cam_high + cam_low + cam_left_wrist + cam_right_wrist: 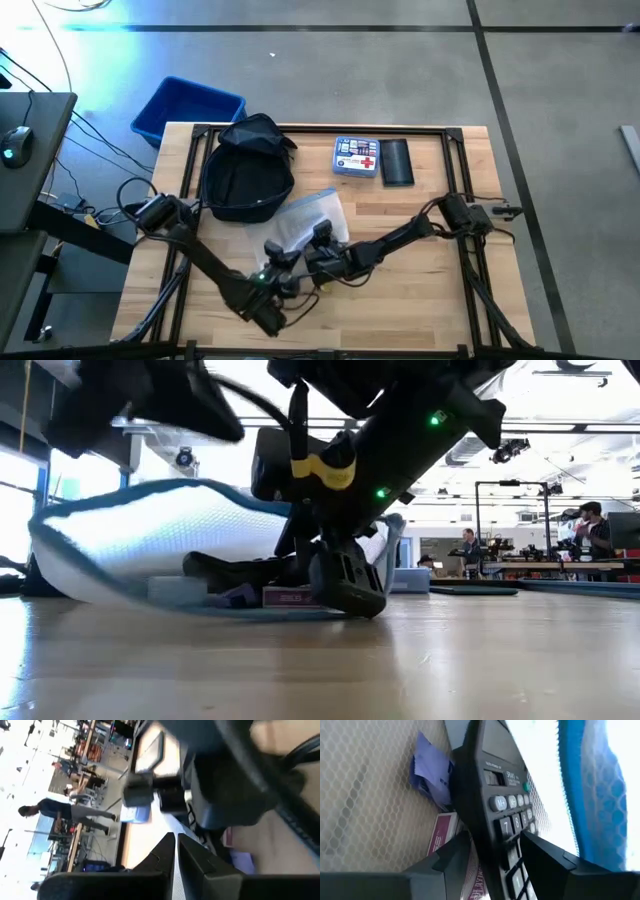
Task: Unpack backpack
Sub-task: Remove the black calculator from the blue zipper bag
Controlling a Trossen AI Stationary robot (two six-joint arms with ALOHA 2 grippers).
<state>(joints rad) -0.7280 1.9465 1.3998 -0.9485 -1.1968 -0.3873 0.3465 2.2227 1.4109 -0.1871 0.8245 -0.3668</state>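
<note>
backpack: backpack (246, 170) lies at about 11 o'clock on the tabletop (420, 290), flopped open, well apart from both claws
mesh pouch: white mesh pouch (305, 218) with blue trim lies just below the backpack, near tabletop centre; mouth faces 6 o'clock, probably so the arms can reach in
right claw: right claw (495, 862) is inside the pouch mouth, jaws part open around a black calculator (502, 802); calculator stands tilted, likely about to be drawn out
left claw: left claw (175, 852) is at about 6 o'clock, beside the right arm; fingers pressed together, nothing seen between them; whether it pins the pouch edge I cannot tell
pouch contents: red-and-white card box (442, 837) and purple packet (432, 770) lie on the mesh under the calculator
already out: first-aid kit (357, 158) and black pouch (398, 162) sit side by side at 1 o'clock
blue bin: blue bin (185, 108) on the floor off the 11 o'clock corner
</note>
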